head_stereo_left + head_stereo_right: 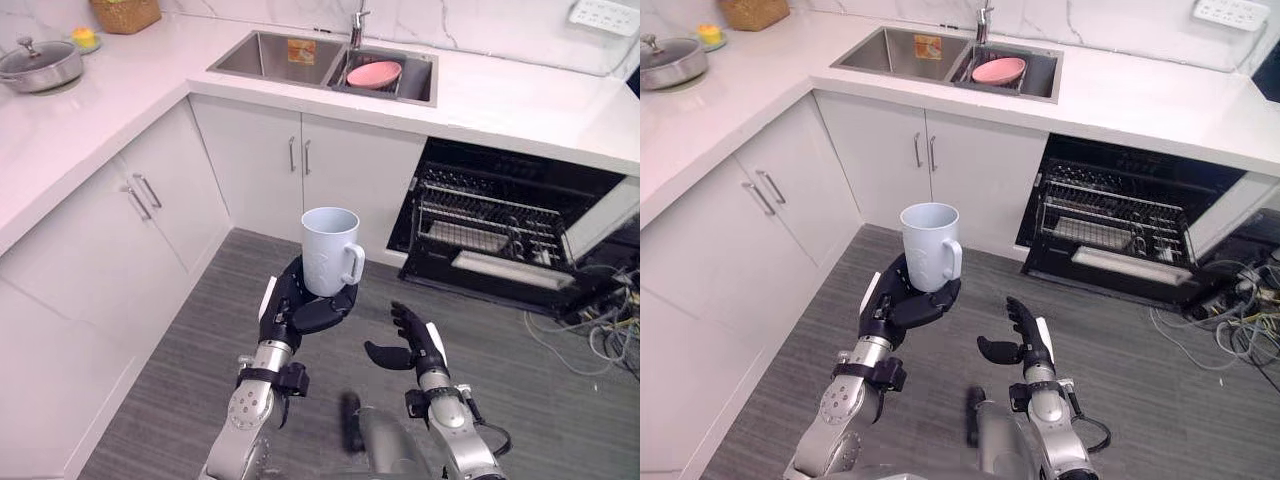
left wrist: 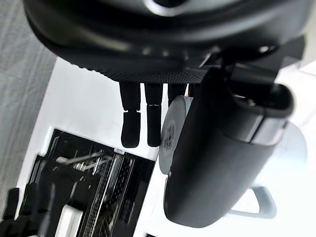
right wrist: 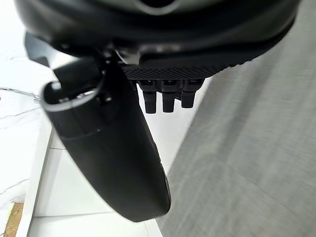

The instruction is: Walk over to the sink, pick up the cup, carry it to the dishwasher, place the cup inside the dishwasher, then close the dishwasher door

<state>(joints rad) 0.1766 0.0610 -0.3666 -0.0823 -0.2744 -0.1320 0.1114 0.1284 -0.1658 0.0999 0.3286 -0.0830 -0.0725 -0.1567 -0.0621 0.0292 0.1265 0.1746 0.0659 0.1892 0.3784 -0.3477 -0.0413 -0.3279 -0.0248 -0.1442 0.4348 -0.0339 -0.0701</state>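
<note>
Left hand grips one pale blue cup upright at centre, thumb curled against it. Right hand, at 5 o'clock, hangs loosely spread and empty. One open dishwasher stands at 2 o'clock, and one sink holds one pink bowl at 12.

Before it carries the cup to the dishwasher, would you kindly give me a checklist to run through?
1. Cup gripped by left hand: ok, fingers and thumb curl round its base.
2. Cup upright: ok.
3. Right hand free: ok, open and holding nothing.
4. Dishwasher open: ok, its rack shows.
5. Free spot in the rack: cannot tell.
</note>
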